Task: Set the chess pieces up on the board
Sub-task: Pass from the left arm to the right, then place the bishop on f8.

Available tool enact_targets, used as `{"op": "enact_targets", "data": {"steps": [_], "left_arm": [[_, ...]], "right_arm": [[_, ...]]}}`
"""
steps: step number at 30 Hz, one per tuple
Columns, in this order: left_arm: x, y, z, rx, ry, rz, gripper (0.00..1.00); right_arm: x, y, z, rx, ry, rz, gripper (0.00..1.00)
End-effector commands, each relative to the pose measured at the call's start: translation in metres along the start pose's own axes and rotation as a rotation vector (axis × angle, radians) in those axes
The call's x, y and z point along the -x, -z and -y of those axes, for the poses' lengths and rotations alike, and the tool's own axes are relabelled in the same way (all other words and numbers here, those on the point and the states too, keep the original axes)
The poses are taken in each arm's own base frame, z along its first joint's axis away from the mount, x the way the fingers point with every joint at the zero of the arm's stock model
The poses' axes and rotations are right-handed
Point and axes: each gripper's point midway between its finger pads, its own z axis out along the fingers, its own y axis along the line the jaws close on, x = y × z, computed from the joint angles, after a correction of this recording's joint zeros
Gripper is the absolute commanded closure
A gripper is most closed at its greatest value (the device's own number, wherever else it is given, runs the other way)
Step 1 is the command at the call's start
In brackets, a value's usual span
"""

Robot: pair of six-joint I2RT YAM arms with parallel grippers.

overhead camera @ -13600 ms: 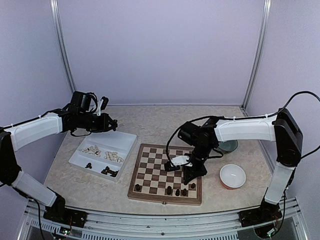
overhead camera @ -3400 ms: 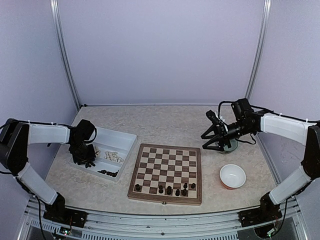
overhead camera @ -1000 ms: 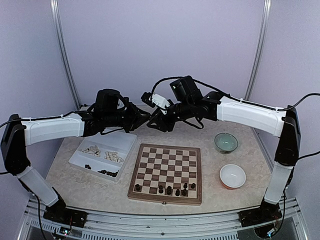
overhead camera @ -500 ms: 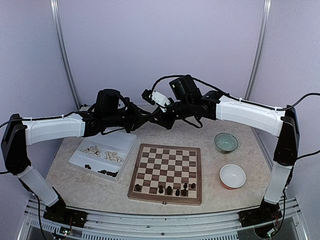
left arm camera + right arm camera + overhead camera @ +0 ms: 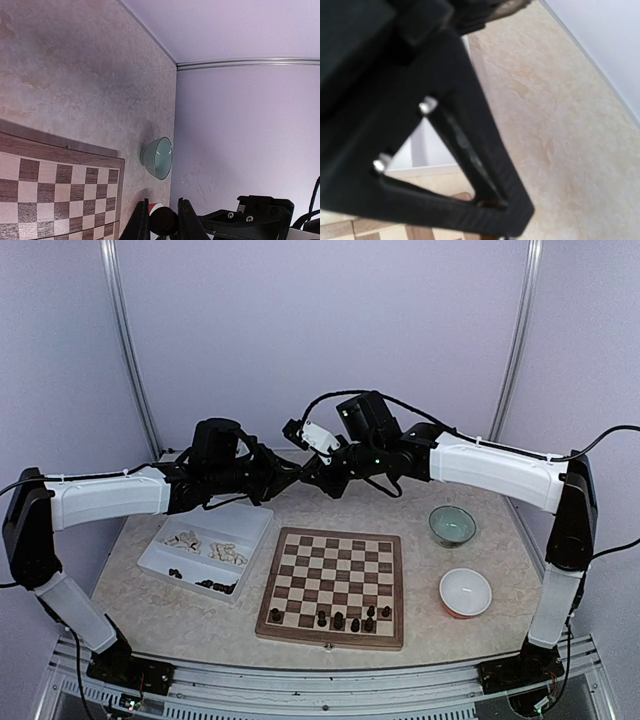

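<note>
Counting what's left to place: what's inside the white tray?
The tray holds pale pieces centrally, dark pieces along its near edge. The left arm overlaps its far rim; exact counts unclear.

From where I stand, the board (image 5: 334, 586) lies mid-table with a few chess pieces (image 5: 340, 619) on its nearest rows. A tray (image 5: 248, 523) to its left holds more. To its right, a far bowl (image 5: 452, 525) sits behind a near bowl (image 5: 465, 592). Behind the board, raised, the left gripper (image 5: 288, 474) and right gripper (image 5: 312, 472) meet tip to tip.
</note>
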Motion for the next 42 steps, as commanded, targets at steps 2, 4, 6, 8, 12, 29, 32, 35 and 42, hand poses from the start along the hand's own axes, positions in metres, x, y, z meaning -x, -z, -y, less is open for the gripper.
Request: {"op": "enact_targets", "data": {"steps": [2,4,6,8,12,29,32,35,42], "left_arm": [[-0.02,0.002,0.023,-0.093,-0.04,-0.074,0.8],[-0.016,0.004,0.015,-0.066,-0.049,-0.071,0.71],[-0.009,0.008,0.007,-0.035,-0.077,-0.066,0.64],[0.001,0.014,0.001,0.002,-0.12,-0.053,0.59],[0.036,0.044,-0.018,0.151,-0.249,0.001,0.57],[0.135,0.15,-0.109,0.706,-0.659,0.23,0.56],[0.138,0.159,-0.123,0.722,-0.649,0.25,0.56],[0.141,0.166,-0.132,0.724,-0.642,0.276,0.56],[0.143,0.183,-0.139,0.709,-0.641,0.341,0.56]], "right_arm": [[0.005,-0.005,-0.002,0.01,0.041,0.016,0.97],[0.006,0.001,-0.007,0.035,0.068,0.02,0.98],[0.005,0.009,-0.012,0.066,0.092,0.024,0.99],[0.001,0.017,-0.022,0.117,0.124,0.014,0.99],[-0.009,0.029,-0.043,0.233,0.171,-0.02,0.99],[-0.081,0.013,-0.113,0.458,0.462,-0.37,0.99],[-0.09,0.01,-0.128,0.473,0.519,-0.404,0.99],[-0.109,0.008,-0.145,0.501,0.584,-0.471,0.99],[-0.139,0.007,-0.182,0.591,0.635,-0.56,0.98]]}}
